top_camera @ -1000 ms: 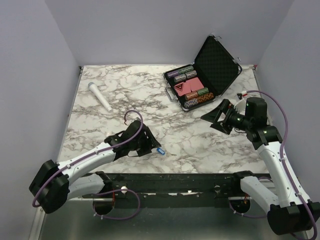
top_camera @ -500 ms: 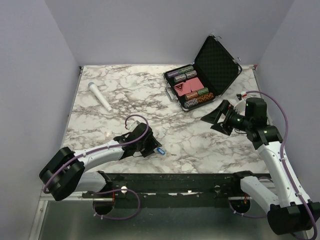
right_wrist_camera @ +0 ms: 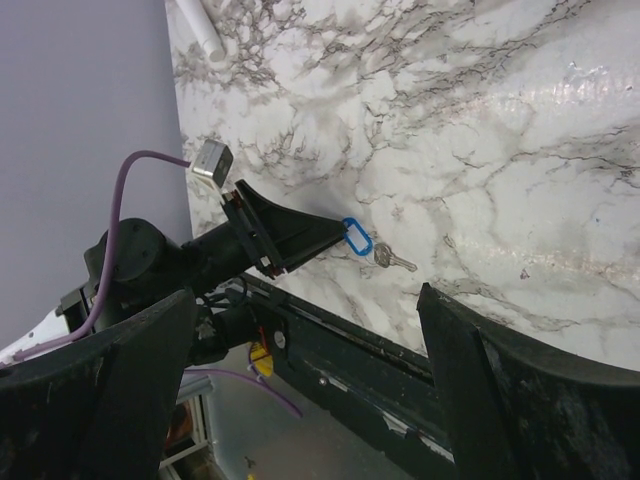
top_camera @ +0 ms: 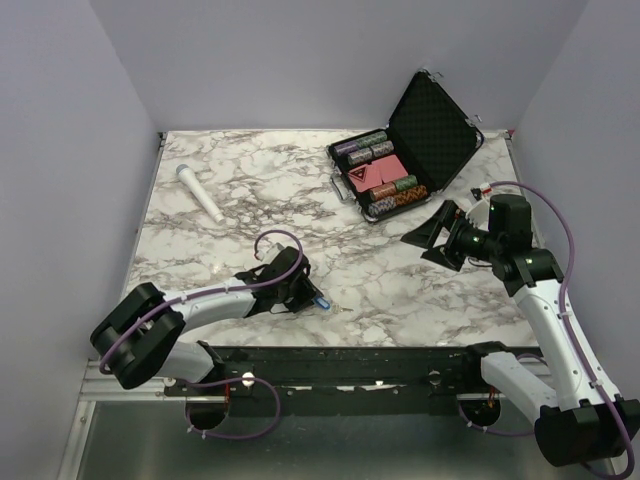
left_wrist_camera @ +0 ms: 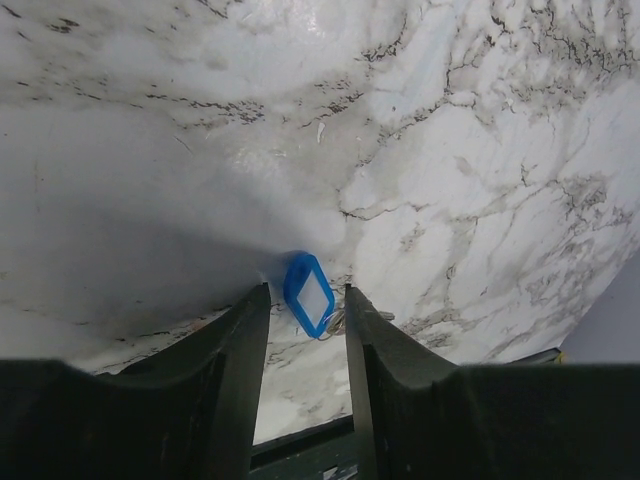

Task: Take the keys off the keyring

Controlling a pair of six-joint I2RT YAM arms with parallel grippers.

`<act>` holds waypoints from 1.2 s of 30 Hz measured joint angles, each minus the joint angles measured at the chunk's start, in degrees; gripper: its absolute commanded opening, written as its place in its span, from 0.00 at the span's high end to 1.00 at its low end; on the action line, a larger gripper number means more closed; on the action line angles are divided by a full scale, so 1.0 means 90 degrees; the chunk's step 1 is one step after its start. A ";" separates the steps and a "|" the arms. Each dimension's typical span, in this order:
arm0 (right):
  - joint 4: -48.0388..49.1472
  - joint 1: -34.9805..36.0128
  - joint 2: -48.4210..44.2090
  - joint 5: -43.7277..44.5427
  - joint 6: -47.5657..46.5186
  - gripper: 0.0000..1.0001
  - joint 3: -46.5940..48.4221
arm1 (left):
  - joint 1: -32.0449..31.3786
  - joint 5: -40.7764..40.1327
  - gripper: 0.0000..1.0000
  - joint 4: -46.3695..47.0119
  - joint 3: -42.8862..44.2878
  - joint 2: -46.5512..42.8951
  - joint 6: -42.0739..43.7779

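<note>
The keyring (left_wrist_camera: 309,293), a small blue tag with a thin metal ring, lies flat on the marble near the table's front edge. It also shows in the top view (top_camera: 321,300) and the right wrist view (right_wrist_camera: 357,237). The silvery key (right_wrist_camera: 393,259) lies on the table attached just right of the tag; in the left wrist view it is mostly hidden behind a finger. My left gripper (left_wrist_camera: 306,298) is open and low, its fingertips on either side of the tag's near end. My right gripper (top_camera: 425,235) is open wide and empty, held above the table's right side.
A white microphone (top_camera: 199,193) lies at the far left. An open black case (top_camera: 437,125) with poker chips stands at the back right. The table's front edge and black rail (right_wrist_camera: 400,350) run just beyond the tag.
My left gripper has moved right and down toward the blue tag, so its tips now flank it. The tag and key have not moved. The right arm has barely shifted.
</note>
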 measured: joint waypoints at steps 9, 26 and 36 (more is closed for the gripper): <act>-0.0005 0.0000 0.0000 0.0005 -0.0058 0.00 0.0000 | -0.0027 -0.0002 0.64 0.0044 0.0027 0.0107 0.0039; -0.0063 0.0000 -0.0005 0.0002 -0.0114 0.00 0.0000 | -0.0143 -0.0129 1.00 -0.0010 0.0294 0.0257 0.0330; -0.0010 0.0000 -0.0061 -0.0318 -0.0073 0.00 -0.0007 | -0.0250 -0.0418 1.00 -0.0600 0.0627 -0.0605 0.0488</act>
